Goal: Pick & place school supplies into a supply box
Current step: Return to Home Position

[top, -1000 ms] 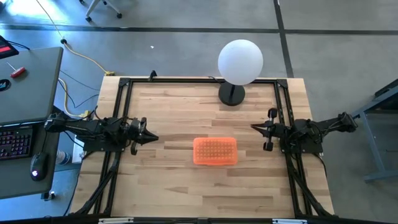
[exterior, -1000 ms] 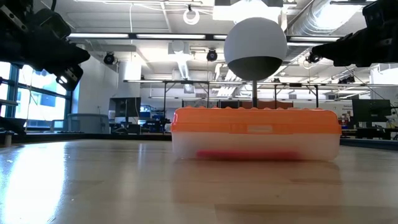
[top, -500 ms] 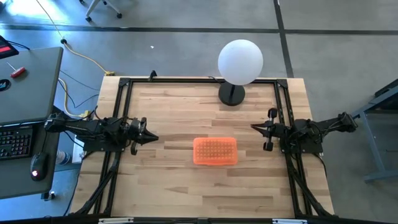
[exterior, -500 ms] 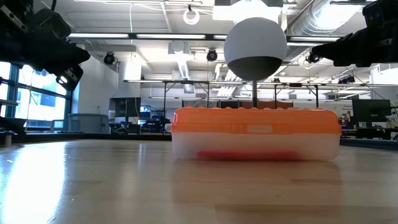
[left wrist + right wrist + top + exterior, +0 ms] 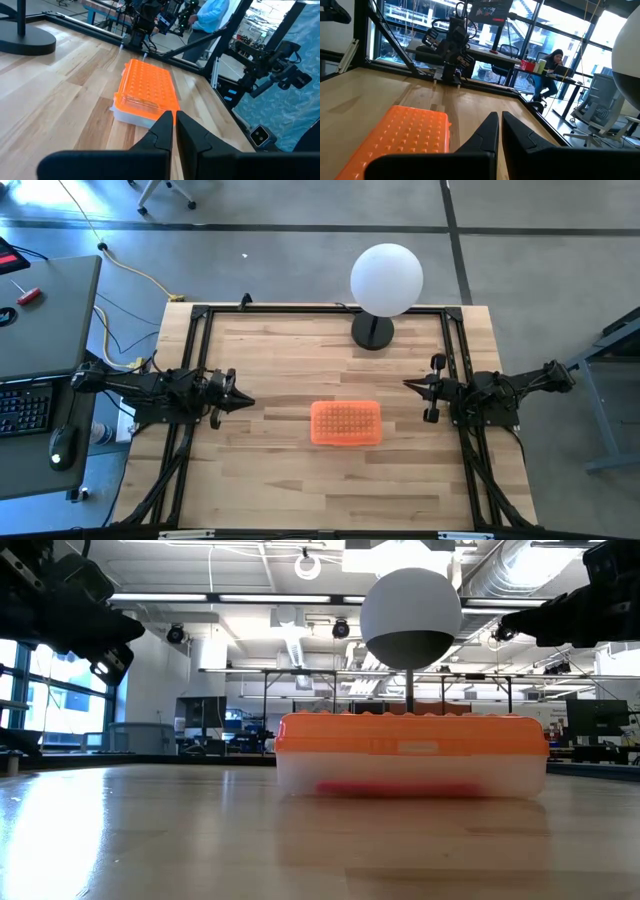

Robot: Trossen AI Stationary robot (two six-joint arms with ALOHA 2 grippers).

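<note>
We find no writing, label, brand, number or sign that we can read in any of the views. The orange lid of the supply box [image 5: 345, 423] carries only a pattern of raised bumps, with no letters we can make out.
</note>
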